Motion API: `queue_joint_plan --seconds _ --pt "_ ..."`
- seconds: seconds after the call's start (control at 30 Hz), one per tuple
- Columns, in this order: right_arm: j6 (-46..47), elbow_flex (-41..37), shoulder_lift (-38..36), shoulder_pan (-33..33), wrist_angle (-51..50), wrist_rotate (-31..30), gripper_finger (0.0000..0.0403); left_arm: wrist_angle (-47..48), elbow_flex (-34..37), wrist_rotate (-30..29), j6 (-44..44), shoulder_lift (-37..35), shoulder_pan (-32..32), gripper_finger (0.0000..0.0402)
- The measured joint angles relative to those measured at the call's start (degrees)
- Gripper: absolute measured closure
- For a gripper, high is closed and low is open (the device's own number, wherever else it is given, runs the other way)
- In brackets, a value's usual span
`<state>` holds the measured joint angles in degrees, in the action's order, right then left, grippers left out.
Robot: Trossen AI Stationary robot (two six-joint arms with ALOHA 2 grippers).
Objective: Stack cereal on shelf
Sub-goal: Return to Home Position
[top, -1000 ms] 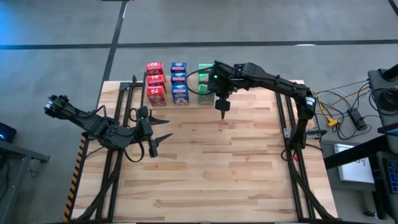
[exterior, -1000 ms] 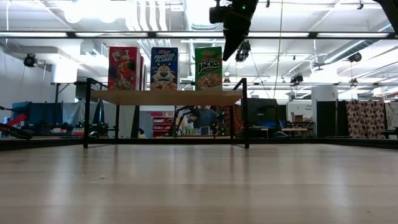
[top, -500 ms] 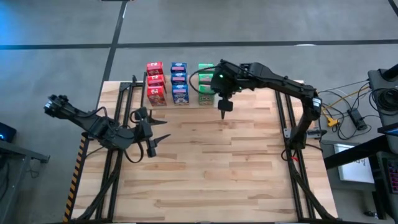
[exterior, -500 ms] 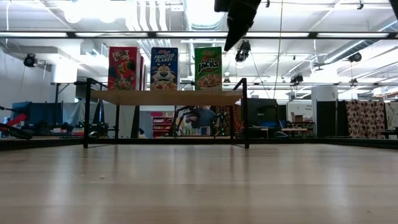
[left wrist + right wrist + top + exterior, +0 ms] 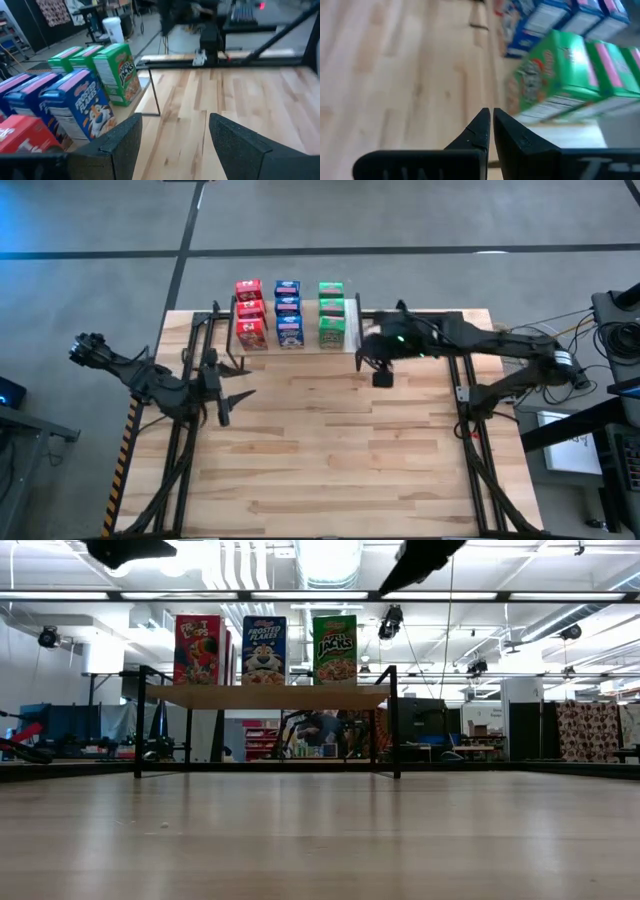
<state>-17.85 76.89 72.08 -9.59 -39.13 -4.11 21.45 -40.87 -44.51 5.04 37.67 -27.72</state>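
The cereal (image 5: pixel 288 312) stands on the shelf (image 5: pixel 265 697) in red, blue and green columns, at the 12 o'clock edge of the bench (image 5: pixel 330 450). From the shelf toward 6 o'clock the wood lies open between the two arms. The right arm stretches in from 3 o'clock. The right pincer (image 5: pixel 491 114), closed and holding nothing, is just beside the shelf's green end, at its 4 o'clock, and seems to hang above the bench. The left arm lies at 9 o'clock, and the left pincer (image 5: pixel 174 127) is partly open, empty and facing the shelf.

Left tool (image 5: pixel 175 122) spread, right tool (image 5: pixel 491 114) pinched
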Motion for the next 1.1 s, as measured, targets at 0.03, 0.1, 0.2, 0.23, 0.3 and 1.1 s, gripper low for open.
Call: queue_joint_plan --seconds 0.03,0.1,0.2,0.23,0.3,1.1 --pt "0.00 -2.62 -1.86 0.66 2.28 0.68 0.0390 -0.93 1.19 0.03 0.01 -1.74 0.02 0.0187" --pt "0.21 -7.69 -5.18 1.78 7.05 2.04 0.0390 -2.09 3.57 0.04 0.04 -4.93 0.02 0.0187" --pt "0.26 -15.26 -10.20 3.27 15.03 3.10 0.0390 -4.31 6.91 0.03 0.00 -9.68 0.02 0.0187" --pt "0.26 -17.89 -11.76 3.68 17.94 3.10 0.0390 -4.92 8.00 0.03 0.02 -11.18 0.02 0.0187" --pt "0.26 -22.57 -14.59 4.19 22.18 3.10 0.0390 -6.49 9.96 0.02 0.03 -14.13 0.02 0.0187" --pt "2.47 -54.60 -39.53 4.46 43.93 3.33 0.0390 -8.17 21.97 0.06 -1.86 -37.51 0.08 0.0187"
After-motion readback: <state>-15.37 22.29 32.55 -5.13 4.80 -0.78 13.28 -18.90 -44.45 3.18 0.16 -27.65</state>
